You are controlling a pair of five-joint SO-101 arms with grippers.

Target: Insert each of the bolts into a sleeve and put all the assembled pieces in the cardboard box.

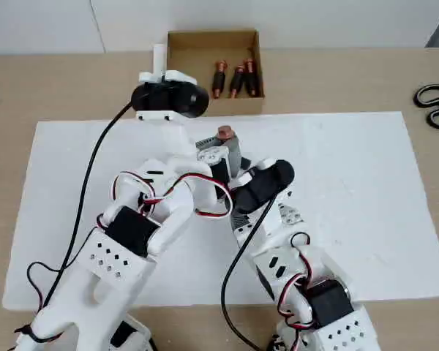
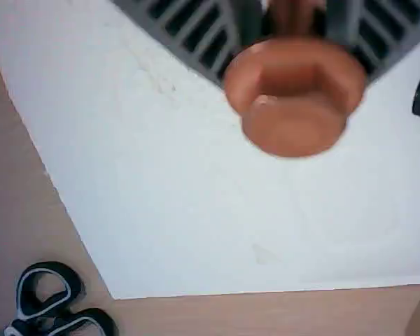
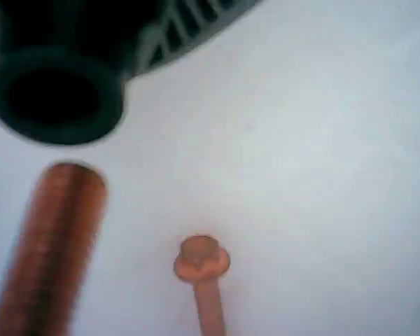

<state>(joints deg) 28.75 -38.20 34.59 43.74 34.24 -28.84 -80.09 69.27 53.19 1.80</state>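
From here I read my left claw (image 2: pixel 288 17) as clenched on a copper bolt (image 2: pixel 294 98). The left wrist view has the grey fingers (image 2: pixel 185 24) on either side of the shank, with the flanged hex head facing the camera. In the high view that bolt stands head-up over the middle of the white sheet (image 1: pixel 351 183), just short of the cardboard box (image 1: pixel 177 55). My right claw (image 3: pixel 91 35) is grasping the black sleeve (image 3: pixel 56 91). Its round open mouth shows dark in the right wrist view, with a ribbed grey finger tight against its side. The threaded end of the held bolt comes in right next to that mouth, close to the rim but outside it, so the two are apart. A second bolt (image 3: pixel 201 269) lies flat on the sheet farther off, head toward the sleeve, and nothing touches it. In the high view both arms meet over the centre of the sheet, the left forearm crossing in front of the right one, and I cannot make out the sleeve between them. The cardboard box sits at the far edge of the sheet with three finished pieces (image 1: pixel 235 77) side by side against its right wall. A pair of scissors (image 1: pixel 435 106) rests on the bare table (image 1: pixel 29 80), off the sheet's far right corner.
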